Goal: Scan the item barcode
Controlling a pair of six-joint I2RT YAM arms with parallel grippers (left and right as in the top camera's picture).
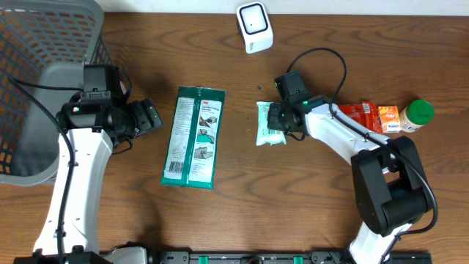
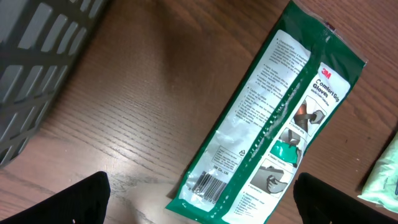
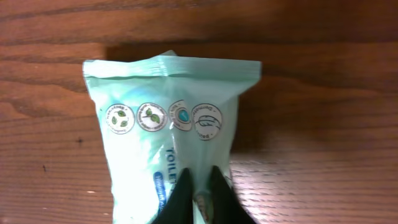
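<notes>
Far left: grey basket (image 1: 44,44), not involved. My L gripper (image 1: 152,117) hangs beside it with fingers (image 2: 81,199) spread wide, holding nothing. Just right of it lies a green glove pack (image 1: 194,137), flat, long axis running from far edge to near edge, tilted a little. Its barcode (image 2: 208,182) faces up at the near end. Centre, at the far edge: white scanner (image 1: 254,27), standing clear of everything else. I can't tell which way its window faces. Right of centre: mint wipes pack (image 1: 265,130), flat on the table, long axis also far to near, approx. parallel to the glove pack and well apart from it. My R gripper (image 3: 199,179) comes at this pack from its right side. The fingers are pressed together and pinch a fold of the film near the pack's mid-line. No barcode shows on the upper face; I judge it's underneath or on a side out of view. Key relation: the scanner lies beyond the wipes pack toward the far edge and slightly left. The R arm is nearer to it and has the item in hand, so the carry looks like R-arm work, w/ the pack prob. needing a turn to show its code. Far right: orange box (image 1: 370,116) and green-lidded jar (image 1: 418,114), untouched.
</notes>
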